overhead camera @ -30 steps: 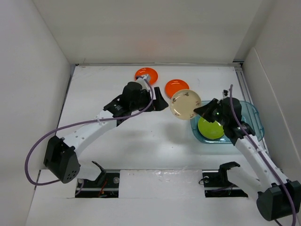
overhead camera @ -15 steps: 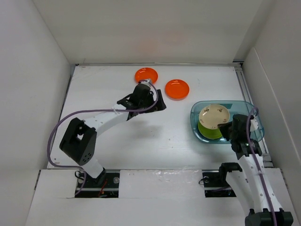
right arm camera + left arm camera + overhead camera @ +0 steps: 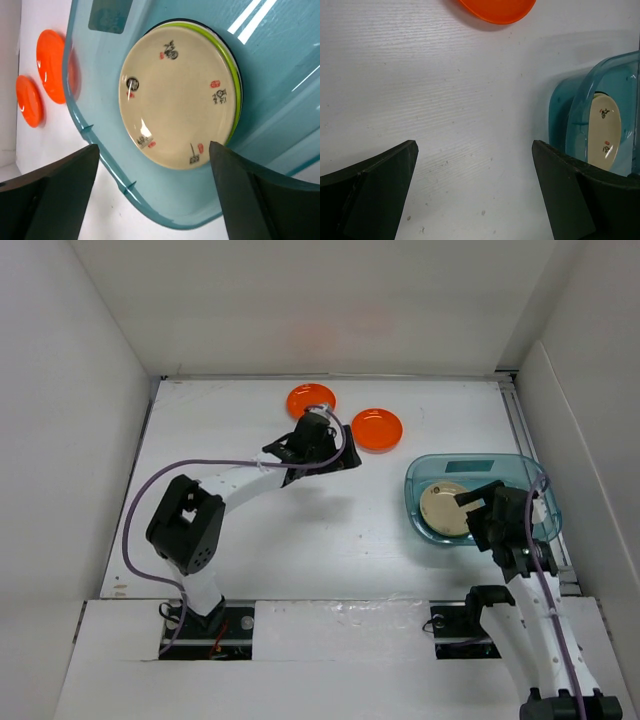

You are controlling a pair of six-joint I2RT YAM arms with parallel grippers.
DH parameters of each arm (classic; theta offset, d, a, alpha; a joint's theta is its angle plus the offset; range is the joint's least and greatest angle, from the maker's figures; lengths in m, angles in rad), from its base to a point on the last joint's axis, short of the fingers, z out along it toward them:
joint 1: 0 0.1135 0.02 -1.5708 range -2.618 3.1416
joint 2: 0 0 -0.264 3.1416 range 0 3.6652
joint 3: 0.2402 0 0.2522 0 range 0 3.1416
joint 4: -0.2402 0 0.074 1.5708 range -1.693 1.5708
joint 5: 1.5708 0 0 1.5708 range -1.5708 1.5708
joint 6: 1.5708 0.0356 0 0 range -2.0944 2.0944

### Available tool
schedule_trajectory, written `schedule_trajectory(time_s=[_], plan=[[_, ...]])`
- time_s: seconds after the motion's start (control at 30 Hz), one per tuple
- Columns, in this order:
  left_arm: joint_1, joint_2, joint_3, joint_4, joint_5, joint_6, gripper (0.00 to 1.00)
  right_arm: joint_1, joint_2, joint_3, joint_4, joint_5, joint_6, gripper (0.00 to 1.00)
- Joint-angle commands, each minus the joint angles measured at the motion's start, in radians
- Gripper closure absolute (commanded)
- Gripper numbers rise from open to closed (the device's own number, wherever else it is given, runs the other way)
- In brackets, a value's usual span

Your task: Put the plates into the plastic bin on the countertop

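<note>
Two orange plates lie on the white countertop at the back. The blue plastic bin stands at the right. In it a cream plate with dark marks rests flat on a lime green plate. My right gripper hovers open over the bin's near-left corner, with nothing between its fingers. My left gripper is open and empty just in front of the orange plates, over bare countertop. One orange plate and the bin show ahead of it.
White walls enclose the countertop on the left, back and right. The bin's right side sits close to the right wall. The left arm's purple cable loops over the left half of the surface. The arm bases stand at the near edge.
My right gripper has opened and let go of the cream plate, which now lies flat on the green plate in the bin. My left gripper has moved down, closer to the countertop.
</note>
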Motion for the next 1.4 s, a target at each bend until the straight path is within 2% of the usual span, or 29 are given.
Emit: schedule_trajectory(time_s=[0.0,0.23,0.37,0.53,0.73,0.87,0.9,1.03,1.1,1.17,1.2,1.23,1.3,1.37], plan=[[0.006,0.029,0.088,0.02,-0.012,-0.003,0.01,-0.004,-0.04,0.07,-0.061,-0.01,0.006,0.02],[0.016,0.178,0.249,0.001,-0.033,-0.012,0.01,-0.004,-0.133,0.138,-0.15,-0.106,0.006,0.0],[0.068,0.282,0.315,0.043,-0.023,-0.083,0.01,-0.004,-0.183,0.148,-0.101,-0.189,-0.026,0.0],[0.117,0.444,0.404,0.121,0.08,-0.135,0.01,-0.004,-0.238,0.127,-0.033,-0.324,-0.046,0.02],[0.152,0.615,0.641,0.061,0.135,-0.135,0.05,-0.004,-0.238,0.107,0.024,-0.429,-0.057,0.07],[0.152,0.706,0.753,-0.017,0.145,-0.135,0.18,-0.004,-0.226,0.107,0.033,-0.429,-0.077,0.08],[0.152,0.73,0.766,-0.017,0.154,-0.126,0.27,-0.004,-0.226,0.107,0.033,-0.429,-0.077,0.08],[0.152,0.766,0.796,-0.029,0.186,-0.126,0.48,-0.004,-0.197,0.107,0.054,-0.448,-0.077,0.1],[0.152,0.778,0.805,-0.029,0.195,-0.135,0.7,-0.004,-0.186,0.107,0.068,-0.459,-0.086,0.1],[0.152,0.79,0.805,-0.029,0.206,-0.135,0.79,-0.004,-0.186,0.107,0.082,-0.468,-0.086,0.11],[0.152,0.799,0.819,-0.043,0.217,-0.135,0.96,-0.004,-0.175,0.098,0.093,-0.468,-0.086,0.11],[0.152,0.81,0.828,-0.069,0.217,-0.126,1.0,-0.004,-0.175,0.098,0.093,-0.468,-0.086,0.11],[0.164,0.801,0.825,-0.085,0.247,-0.114,1.0,-0.004,-0.164,0.087,0.131,-0.494,-0.1,0.11],[0.164,0.711,0.758,-0.059,0.256,-0.114,1.0,-0.004,-0.138,0.072,0.178,-0.537,-0.14,0.11]])
